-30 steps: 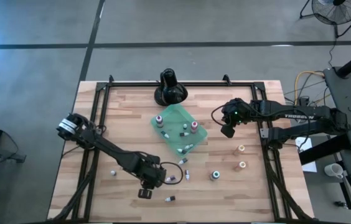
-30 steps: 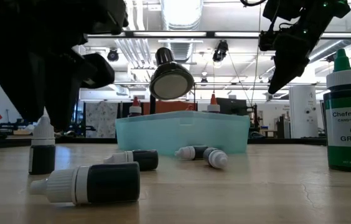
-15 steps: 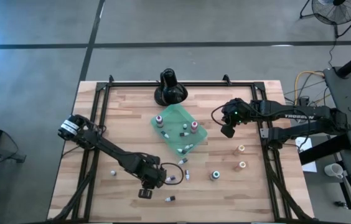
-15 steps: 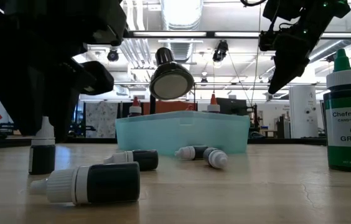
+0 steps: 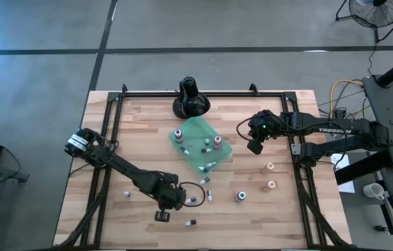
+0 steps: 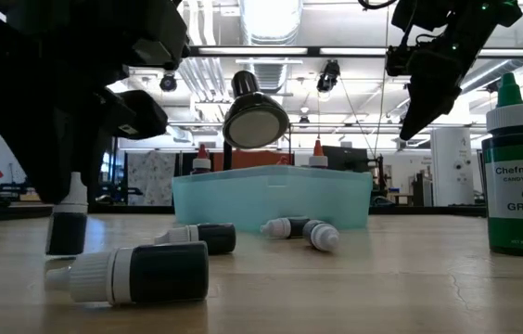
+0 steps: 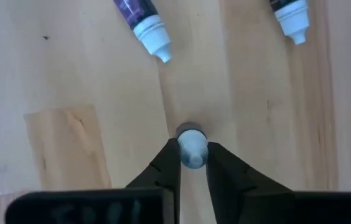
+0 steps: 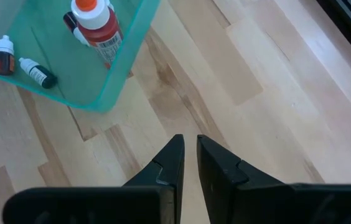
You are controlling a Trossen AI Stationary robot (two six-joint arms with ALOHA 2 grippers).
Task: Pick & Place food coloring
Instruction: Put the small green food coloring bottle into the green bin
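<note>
While the left tool pinches it, the tiny dark bottle stands upright, white-capped.

Left tool clamped low; right tool closed, raised.
</note>
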